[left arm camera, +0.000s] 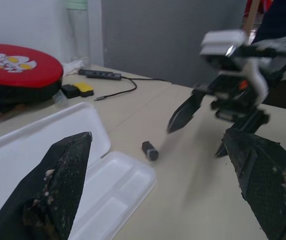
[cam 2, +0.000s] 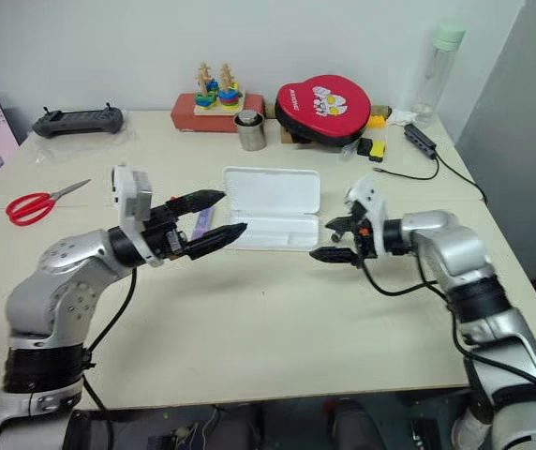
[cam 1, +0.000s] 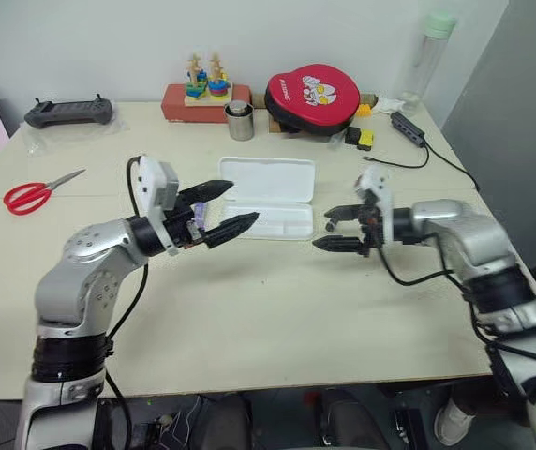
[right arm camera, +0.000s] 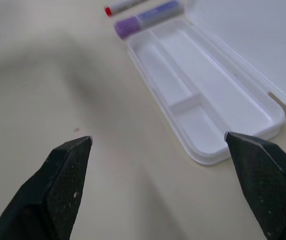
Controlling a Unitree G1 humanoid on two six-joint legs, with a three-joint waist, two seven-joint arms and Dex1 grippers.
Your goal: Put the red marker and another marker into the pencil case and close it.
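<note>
Lying open on a pale table (cam 1: pixel 277 309), a white pencil case (cam 1: pixel 282 221) has its lid (cam 1: pixel 268 178) folded back flat, away from the robot, and its divided tray facing up with nothing in it. Two markers rest on the table just off the case's left end, as the right wrist view shows: a short lilac highlighter (right arm camera: pixel 148 18) close beside the tray's corner, and past it a red marker (right arm camera: pixel 124 6), of which a white barrel and a red end show. From the head views the left gripper covers most of them; a bit of lilac shows between its fingers.

The left gripper (cam 1: pixel 226 208) hangs above the table at the case's left end, pointing toward the case, its two black fingers spread wide and holding nothing. The right gripper (cam 1: pixel 336 228) hangs at the case's right end, pointing left, its fingers likewise wide apart and holding nothing. A small dark block (left arm camera: pixel 150 150) lies on the table near the tray's right end, between the case and the right gripper.

Farther off, red-handled scissors (cam 1: pixel 36 193) lie at the table's left. Along the far edge sit a dark handheld controller (cam 1: pixel 68 112), a toy of coloured rings (cam 1: pixel 208 86) on a red box, a metal cup (cam 1: pixel 240 120), a round red pad (cam 1: pixel 313 97), a clear bottle (cam 1: pixel 429 56) and a black cable (cam 1: pixel 418 150).
</note>
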